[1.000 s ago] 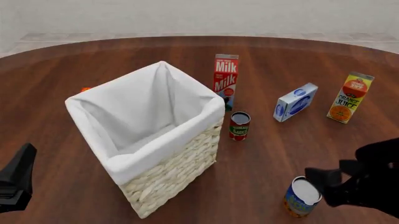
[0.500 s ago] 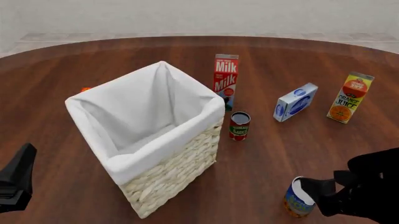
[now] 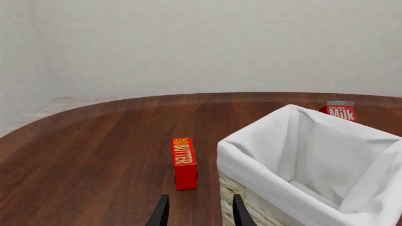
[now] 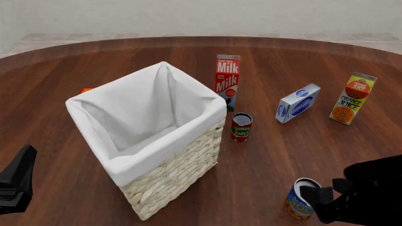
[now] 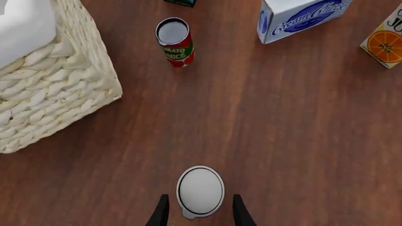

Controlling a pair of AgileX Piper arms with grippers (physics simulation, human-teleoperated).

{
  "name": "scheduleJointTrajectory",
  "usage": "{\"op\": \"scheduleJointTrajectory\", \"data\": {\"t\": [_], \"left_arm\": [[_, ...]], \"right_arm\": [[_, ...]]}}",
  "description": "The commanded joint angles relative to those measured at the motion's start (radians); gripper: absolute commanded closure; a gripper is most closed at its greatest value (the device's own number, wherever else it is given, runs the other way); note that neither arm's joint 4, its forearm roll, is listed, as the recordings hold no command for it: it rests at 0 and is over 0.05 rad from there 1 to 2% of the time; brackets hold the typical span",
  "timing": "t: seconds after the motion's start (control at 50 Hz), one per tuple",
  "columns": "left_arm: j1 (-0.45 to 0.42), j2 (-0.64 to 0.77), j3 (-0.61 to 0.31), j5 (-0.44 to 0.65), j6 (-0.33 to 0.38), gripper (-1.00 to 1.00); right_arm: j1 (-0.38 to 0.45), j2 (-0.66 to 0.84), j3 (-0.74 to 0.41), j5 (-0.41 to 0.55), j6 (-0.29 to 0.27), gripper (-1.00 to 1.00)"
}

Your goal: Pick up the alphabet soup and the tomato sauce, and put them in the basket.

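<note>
The alphabet soup (image 4: 298, 201), a squat blue and orange can with a pale lid (image 5: 199, 189), stands upright near the table's front right. My right gripper (image 5: 199, 214) is open, one finger on each side of the can, and partly covers it in the front view (image 4: 314, 203). The tomato sauce (image 4: 241, 127), a slim red can (image 5: 174, 42), stands just right of the basket (image 4: 172, 174). The cream wicker basket (image 5: 56, 99) has a white lining (image 3: 314, 155). My left gripper (image 3: 198, 214) is open and holds nothing, low at the front left (image 4: 18, 181).
A milk carton (image 4: 227, 81) stands behind the basket's right corner. A blue and white box (image 4: 298, 102) and an orange juice carton (image 4: 353, 98) are at the right. On the basket's far left side stands a red butter box (image 3: 184, 162).
My right gripper has sunk lower and pulled towards the near edge, so its fingers now straddle the alphabet soup. The can, the left arm and everything else stayed put.
</note>
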Motion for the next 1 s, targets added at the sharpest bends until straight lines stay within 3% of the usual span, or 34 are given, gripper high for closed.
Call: {"op": "scheduleJointTrajectory", "data": {"t": [0.02, 1.0], "left_arm": [[0.000, 0.000, 0.000, 0.000, 0.000, -1.00], [0.000, 0.000, 0.000, 0.000, 0.000, -1.00]], "right_arm": [[0.010, 0.040, 0.021, -0.053, 0.009, -1.00], [0.026, 0.189, 0.085, -0.246, 0.035, -1.00]]}}
